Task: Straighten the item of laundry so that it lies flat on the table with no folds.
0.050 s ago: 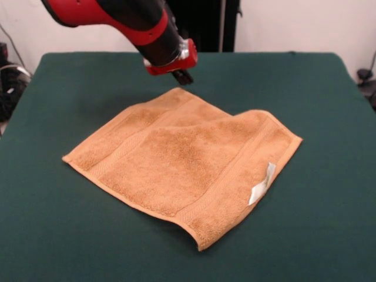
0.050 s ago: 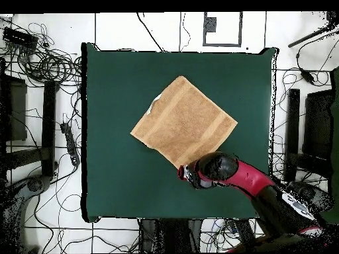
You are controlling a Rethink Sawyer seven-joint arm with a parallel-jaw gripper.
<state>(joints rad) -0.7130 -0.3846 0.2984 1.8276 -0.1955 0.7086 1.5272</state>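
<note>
Across the middle of the table (image 1: 329,235), turned diamond-wise to its edges, lies the item of laundry (image 1: 182,164) — an orange-tan terry towel, seen from the front. Going from the left: its left corner rests flat on the green cloth, and a woven border band runs just inside that edge. Further right, above the towel's far corner, hangs the gripper (image 1: 183,76) on the red and black arm; it does not touch the cloth there, and the pictures do not show whether its tips are spread or pressed together. Right of that far corner the far edge dips in a shallow notch, which looks like a fold or a tucked-under bit of hem — my reading, not a certainty. The near corner also curls up a little off the table.

Judging by this, most of the spreading is done and the step in hand is tidying the far edge. The next move probably calls for a low pinch at or near that far corner and a short pull outward, away from the towel's middle, gentle enough not to drag the whole piece.

Midway between the right and near corners sits a small white label (image 1: 262,184), lying on the towel's edge. No writing can be read on it, and no brand shows anywhere.
</note>
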